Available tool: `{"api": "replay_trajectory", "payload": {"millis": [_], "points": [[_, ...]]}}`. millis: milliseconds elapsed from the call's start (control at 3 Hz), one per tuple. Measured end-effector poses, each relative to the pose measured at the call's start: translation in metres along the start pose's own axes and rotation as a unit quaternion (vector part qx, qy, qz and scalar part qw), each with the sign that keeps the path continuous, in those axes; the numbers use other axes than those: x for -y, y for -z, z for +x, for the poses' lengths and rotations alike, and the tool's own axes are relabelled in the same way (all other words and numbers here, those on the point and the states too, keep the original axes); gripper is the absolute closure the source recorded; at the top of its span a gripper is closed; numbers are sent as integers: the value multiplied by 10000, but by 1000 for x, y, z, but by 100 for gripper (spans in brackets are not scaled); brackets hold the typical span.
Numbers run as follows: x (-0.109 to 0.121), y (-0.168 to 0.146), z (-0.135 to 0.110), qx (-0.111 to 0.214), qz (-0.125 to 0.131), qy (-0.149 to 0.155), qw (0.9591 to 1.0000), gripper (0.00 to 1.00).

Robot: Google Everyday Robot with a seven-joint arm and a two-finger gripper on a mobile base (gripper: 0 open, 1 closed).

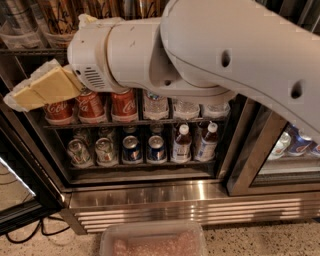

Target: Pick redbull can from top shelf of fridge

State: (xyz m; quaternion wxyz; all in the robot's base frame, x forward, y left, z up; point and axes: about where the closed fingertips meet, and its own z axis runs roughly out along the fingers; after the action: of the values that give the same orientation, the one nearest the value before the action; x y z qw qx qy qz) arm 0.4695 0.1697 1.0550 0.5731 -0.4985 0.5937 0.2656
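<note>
Here's the gripper [25,96], out at the left of the fridge [150,197], just under the top shelf [30,51] rail and in front of the red Coca-Cola cans [92,106]. Open or closed? Open, and no can shows in it. The redbull can [17,17] stands far left on the top shelf, beside the gold cans [60,15], above the gripper
</note>
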Motion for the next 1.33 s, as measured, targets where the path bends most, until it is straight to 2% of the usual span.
{"api": "replay_trajectory", "payload": {"millis": [333, 667, 1000, 1333], "points": [[-6, -9, -5, 152, 6, 24, 9999, 0], [-16, -35, -9, 261, -39, 116, 9996, 0], [-20, -55, -11, 217, 76, 168, 9996, 0], [-18, -60, -5, 88, 409, -88, 9991, 0]]}}
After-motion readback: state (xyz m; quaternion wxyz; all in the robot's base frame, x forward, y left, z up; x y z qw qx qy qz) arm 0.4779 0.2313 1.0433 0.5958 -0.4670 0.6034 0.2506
